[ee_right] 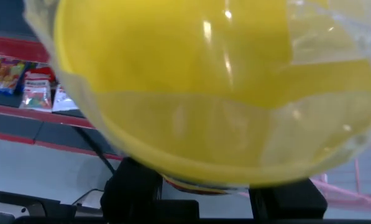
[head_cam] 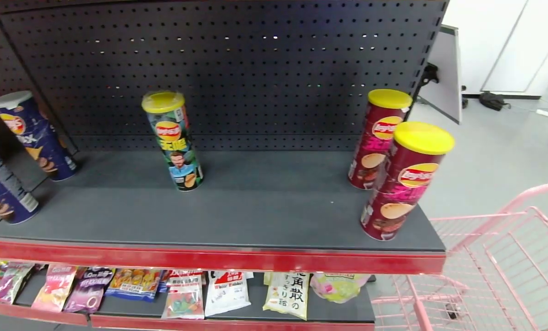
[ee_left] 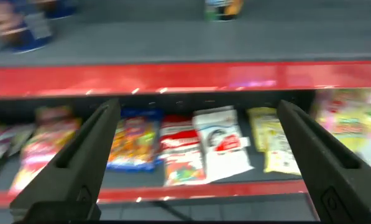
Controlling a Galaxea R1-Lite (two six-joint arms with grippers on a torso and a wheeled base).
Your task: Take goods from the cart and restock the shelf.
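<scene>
Chip can (ee_right: 191, 93), yellow lid toward the wrist camera, clamped in right end effector (ee_right: 207, 186), low near the shelf (head_cam: 209, 259). Left end effector (ee_left: 197, 104) spread wide, facing lower-tier snack bags (ee_left: 201, 149).

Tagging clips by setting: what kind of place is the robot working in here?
Likely a shop aisle, perhaps a mock-up: a pegboard-backed shelf with chip cans, snack packets on the tier below, and a pink shopping cart beside it.
</scene>
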